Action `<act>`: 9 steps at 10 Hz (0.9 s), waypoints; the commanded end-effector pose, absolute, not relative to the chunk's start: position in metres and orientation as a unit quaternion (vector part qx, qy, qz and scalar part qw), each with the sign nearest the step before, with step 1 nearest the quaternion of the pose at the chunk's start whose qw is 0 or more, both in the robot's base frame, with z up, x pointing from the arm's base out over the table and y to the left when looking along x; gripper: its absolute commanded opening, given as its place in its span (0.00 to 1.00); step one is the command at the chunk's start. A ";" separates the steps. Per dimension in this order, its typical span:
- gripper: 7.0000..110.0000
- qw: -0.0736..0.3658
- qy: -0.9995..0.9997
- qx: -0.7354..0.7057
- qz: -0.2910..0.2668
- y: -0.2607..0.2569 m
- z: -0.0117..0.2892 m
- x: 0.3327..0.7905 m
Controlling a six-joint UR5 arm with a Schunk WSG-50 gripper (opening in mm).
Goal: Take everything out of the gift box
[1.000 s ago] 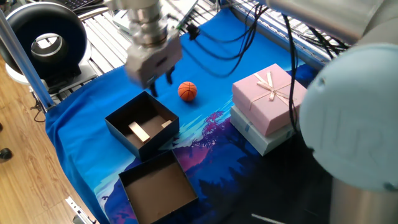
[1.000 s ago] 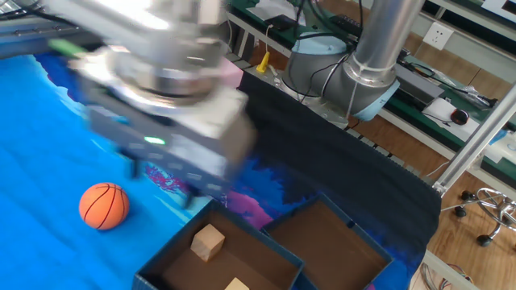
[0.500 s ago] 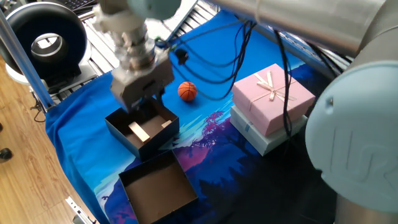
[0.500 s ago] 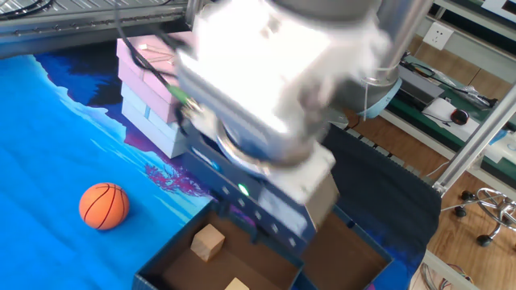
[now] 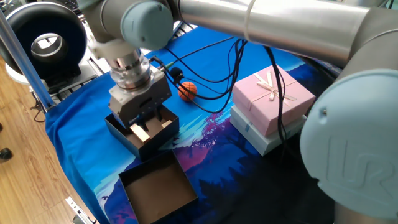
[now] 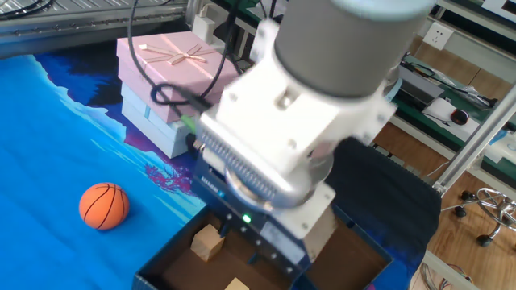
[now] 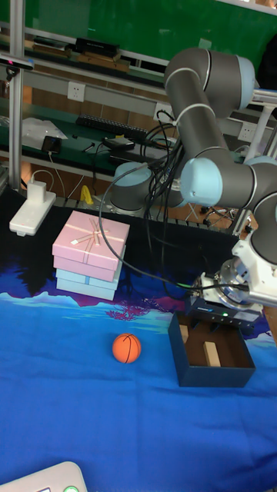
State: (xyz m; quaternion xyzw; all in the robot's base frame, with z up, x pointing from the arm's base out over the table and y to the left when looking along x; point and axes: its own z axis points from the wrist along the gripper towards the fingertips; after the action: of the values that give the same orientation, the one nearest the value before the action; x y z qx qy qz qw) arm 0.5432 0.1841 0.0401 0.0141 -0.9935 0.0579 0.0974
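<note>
The black gift box (image 5: 124, 132) sits on the blue cloth with a pale wooden bar (image 5: 140, 132) and a small tan cube (image 6: 208, 240) on its brown floor. My gripper (image 5: 147, 119) hangs directly over the box, open, with its fingers reaching down past the rim; nothing is held. The orange ball (image 5: 188, 91) lies on the cloth outside the box, behind it. In the tall fixed view the gripper (image 7: 218, 332) is at the back of the box (image 7: 185, 367), the bar (image 7: 210, 354) is in front of it, and the ball (image 7: 127, 347) is to the left.
A shallower brown-walled tray (image 5: 158, 186) lies just in front of the gift box. A pink box with a ribbon bow (image 5: 273, 93) is stacked on a pale blue box at the right. Loose black cables hang from the arm above the ball.
The gripper has moved from behind and above the gift box to right over it and has come down, so its fingers now reach into the box. Ball, cube and bar have not moved.
</note>
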 end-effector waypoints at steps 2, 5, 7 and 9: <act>0.36 0.095 -0.993 0.015 0.062 0.171 0.024 0.552; 0.36 0.092 -0.995 0.008 0.046 0.183 0.023 0.554; 0.36 0.091 -0.995 0.008 0.046 0.182 0.018 0.556; 0.36 0.105 -0.994 0.002 0.043 0.184 0.020 0.549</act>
State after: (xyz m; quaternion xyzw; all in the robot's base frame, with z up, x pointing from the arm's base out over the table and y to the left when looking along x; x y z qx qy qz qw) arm 0.5525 0.1797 0.0202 0.0100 -0.9940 0.0530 0.0952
